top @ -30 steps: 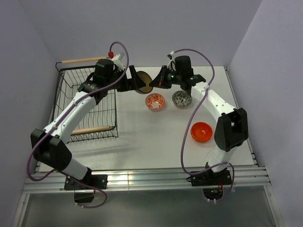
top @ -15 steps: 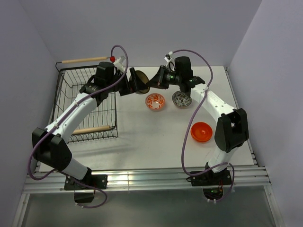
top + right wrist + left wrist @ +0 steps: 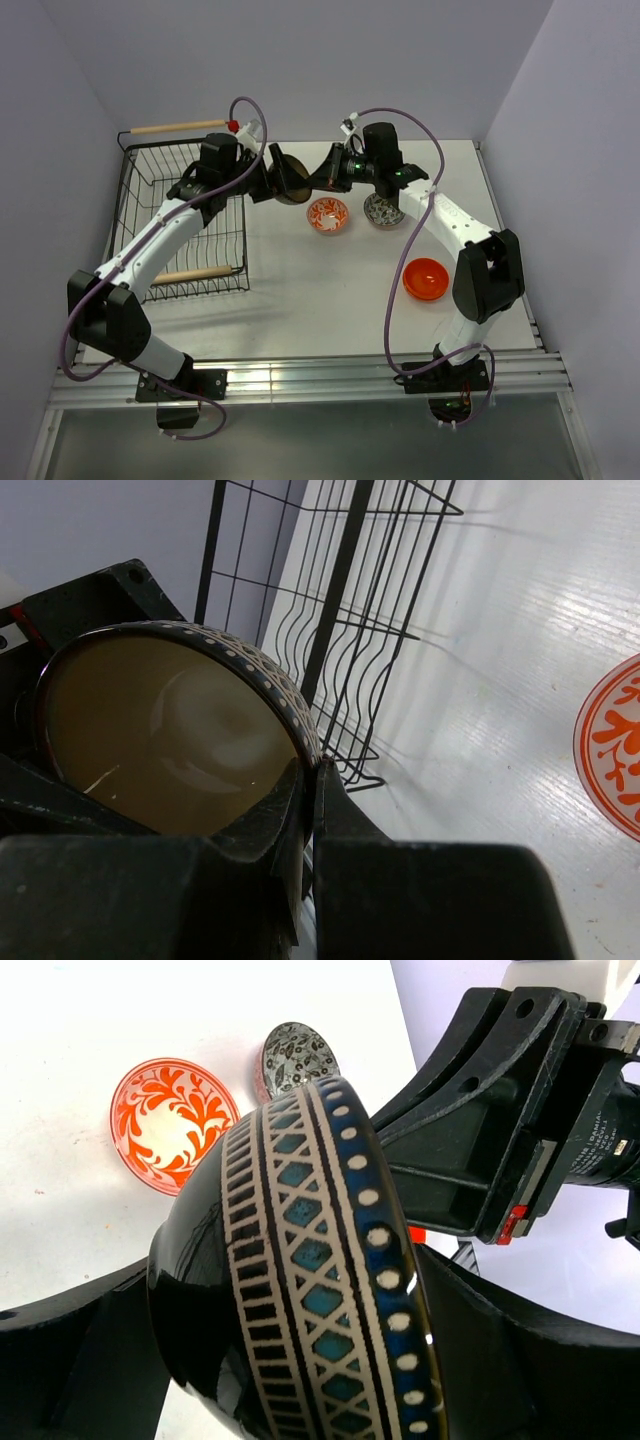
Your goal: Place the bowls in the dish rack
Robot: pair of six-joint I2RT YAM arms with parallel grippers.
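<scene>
- four bowls and one rack share a white worktop (image 3: 330, 300); both arms meet above its far half.
- dish rack (image 3: 225, 235): black wire with a wooden rod handle at each end, standing at the left of the worktop; no bowl shows in it.
- left arm: reaches from above the rack toward the middle. the left end effector (image 3: 276, 181) straddles the tan-brown bowl, fingers against its dark patterned outside, and reads as open around it.
- right arm: stretched leftward across the far side. the right end effector (image 3: 311, 800) is pinched shut on the same bowl's rim, plain in the right wrist view.
- tan-brown bowl (image 3: 291, 176): held on edge in the air between the two end effectors, just right of the rack. over the last second it has drifted slightly toward the rack, the right arm following, with the right grip not released.
- red-and-white bowl (image 3: 327, 215), grey-speckled bowl (image 3: 383, 210), orange bowl (image 3: 425, 279): on the worktop, unmoved, still to load.
- reading: a hand-over part-way through; the right grip probably must let go before the left can carry the bowl into the rack.
</scene>
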